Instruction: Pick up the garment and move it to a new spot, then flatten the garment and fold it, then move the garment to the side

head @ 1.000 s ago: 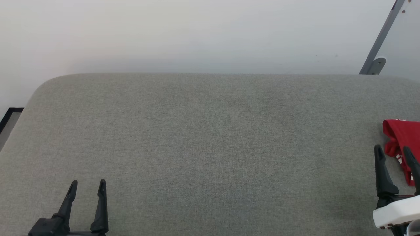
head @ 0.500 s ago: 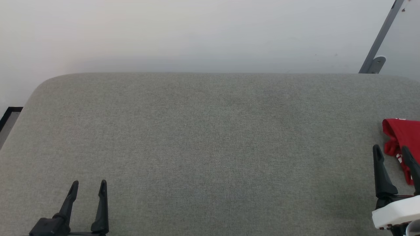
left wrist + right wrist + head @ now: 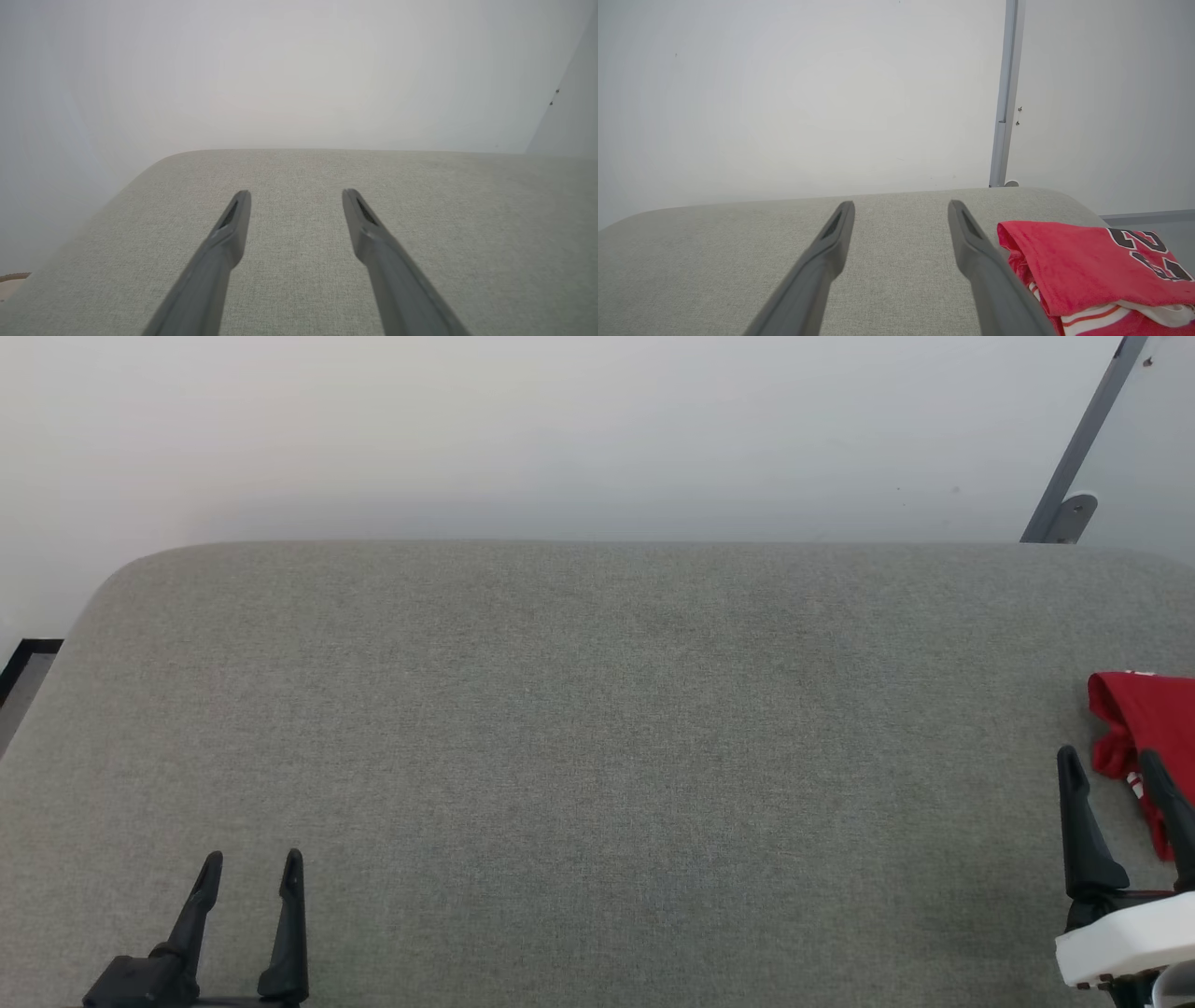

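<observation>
As the right gripper point(image 3: 1109, 761) is held level well above the grey padded top point(image 3: 597, 709), fingers apart and empty, the left gripper point(image 3: 253, 857), well apart from it, stands the same. Just beside the right gripper's outer finger, at the top's right edge, lies the red shirt point(image 3: 1144, 709), doubled over in loose layers. This fits a shirt awaiting pickup, or one already folded and set aside; nothing here settles which.
</observation>
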Robot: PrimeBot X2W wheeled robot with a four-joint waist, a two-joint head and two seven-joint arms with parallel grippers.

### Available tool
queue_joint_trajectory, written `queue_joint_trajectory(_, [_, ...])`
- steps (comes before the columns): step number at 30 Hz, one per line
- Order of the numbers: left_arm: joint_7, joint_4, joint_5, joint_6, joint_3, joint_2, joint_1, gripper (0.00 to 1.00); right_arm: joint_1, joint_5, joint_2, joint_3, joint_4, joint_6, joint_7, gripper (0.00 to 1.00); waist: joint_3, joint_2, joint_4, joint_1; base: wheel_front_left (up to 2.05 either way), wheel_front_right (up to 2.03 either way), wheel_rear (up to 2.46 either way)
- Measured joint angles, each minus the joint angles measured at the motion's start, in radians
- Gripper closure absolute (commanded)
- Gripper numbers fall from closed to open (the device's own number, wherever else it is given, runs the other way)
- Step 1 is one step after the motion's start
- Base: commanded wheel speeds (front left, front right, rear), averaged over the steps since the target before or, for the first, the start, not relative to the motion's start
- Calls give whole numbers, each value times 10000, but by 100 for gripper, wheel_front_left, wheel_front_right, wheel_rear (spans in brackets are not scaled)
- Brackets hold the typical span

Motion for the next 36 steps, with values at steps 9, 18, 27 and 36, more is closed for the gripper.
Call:
queue_joint_trajectory(9, [21,460,4,2,-77,-215,43,100,174,19,211,81,441,0,8,100,1,0,0,0,0,0,0])
queue_joint_trajectory(18, [341,750,-1346,2,-100,-362,-5,100,226,1225,397,134,872,0,178,100,4,0,-21,0,0,0,0])
queue_joint_trajectory(27, [769,855,-3001,2,-73,-418,-270,100,5,2665,479,184,1127,0,322,100,7,0,-45,0,0,0,0])
queue_joint_trajectory(36, [1126,988,-4443,2,-29,-499,-539,100,-192,3962,579,249,1396,0,453,100,10,0,-68,0,0,0,0])
